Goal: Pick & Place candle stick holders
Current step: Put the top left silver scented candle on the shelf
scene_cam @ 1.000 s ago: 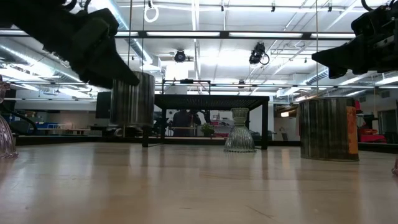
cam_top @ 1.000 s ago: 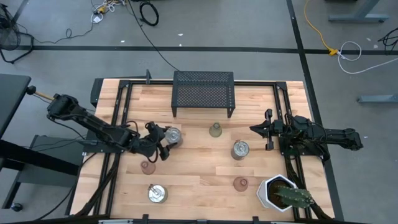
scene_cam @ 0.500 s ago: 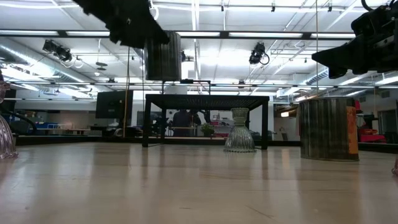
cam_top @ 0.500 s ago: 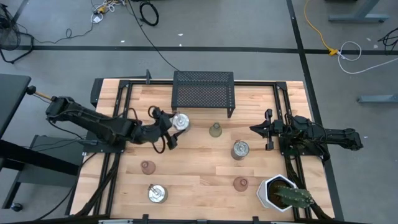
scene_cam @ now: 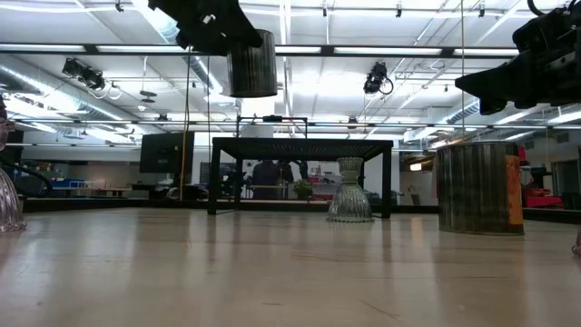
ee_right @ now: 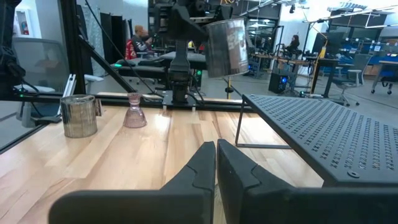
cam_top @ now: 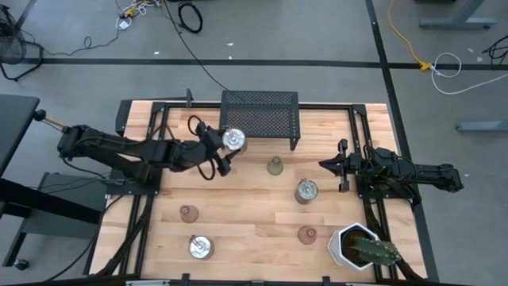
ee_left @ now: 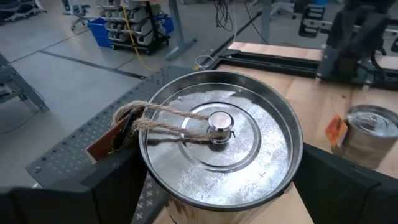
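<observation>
My left gripper (cam_top: 225,144) is gripping a silvery can-like holder (cam_top: 233,141), held in the air by the near left corner of the black mesh rack (cam_top: 259,117). In the low view the can (scene_cam: 252,64) hangs higher than the rack top (scene_cam: 304,143). On the table stand an olive-green glass holder (cam_top: 275,166), a second silvery can (cam_top: 306,191), a third silvery can (cam_top: 201,247) and two pink glass cups (cam_top: 188,213) (cam_top: 306,234). My right gripper (cam_top: 324,165) is shut and empty at the table's right side. My left gripper pinches the can's round side wall just under the top rim (ee_left: 146,177), one finger (ee_left: 112,193) on each side. The fingers come from the table's left, about level. The can is upright, lid (ee_left: 217,140) up, lifted clear of the table and the rack.
A white hexagonal pot with a cactus (cam_top: 361,246) stands at the near right corner. Black frame rails (cam_top: 147,159) run along both sides of the wooden top. A twine loop with a brown tag (ee_left: 121,130) hangs from the held can's lid knob.
My left gripper has carried the silvery can up and toward the table's far edge, a little to the right, to the rack's near left corner. The can has risen from near the table top to above the rack's top and stays upright.
</observation>
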`<state>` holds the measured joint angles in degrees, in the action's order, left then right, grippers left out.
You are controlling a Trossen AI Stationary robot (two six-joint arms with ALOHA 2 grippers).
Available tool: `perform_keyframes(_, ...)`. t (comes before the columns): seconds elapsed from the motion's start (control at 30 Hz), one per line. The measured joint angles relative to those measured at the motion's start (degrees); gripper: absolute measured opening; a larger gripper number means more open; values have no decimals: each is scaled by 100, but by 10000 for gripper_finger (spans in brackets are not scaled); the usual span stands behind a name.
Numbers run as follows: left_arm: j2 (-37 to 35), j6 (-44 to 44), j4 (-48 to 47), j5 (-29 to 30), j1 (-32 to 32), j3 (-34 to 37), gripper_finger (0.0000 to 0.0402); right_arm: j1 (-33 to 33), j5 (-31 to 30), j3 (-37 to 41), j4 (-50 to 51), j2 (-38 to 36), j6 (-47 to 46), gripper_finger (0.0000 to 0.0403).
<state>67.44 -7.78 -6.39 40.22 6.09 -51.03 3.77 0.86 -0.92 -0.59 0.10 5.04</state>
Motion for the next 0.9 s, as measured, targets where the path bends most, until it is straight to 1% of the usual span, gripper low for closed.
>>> perform_keyframes(0.2, 0, 135, -3, -63, -256, -71, 360, 0, 0, 1, 1, 0, 0, 20)
perform_keyframes(0.37, 0, 283, -3, -457, -507, -234, 360, 0, 0, 0, 1, 0, 0, 20)
perform_keyframes(0.53, 0, 679, 24, -654, -799, -548, 360, -1, 1, 0, 0, -1, -2, 20)
perform_keyframes(0.67, 0, 825, -5, -891, -1073, -760, 360, -2, 2, -1, -1, -2, -2, 20)
perform_keyframes(0.9, -2, 890, -4, -1333, -1501, -1011, 360, 0, 0, -1, 1, 0, -2, 20)
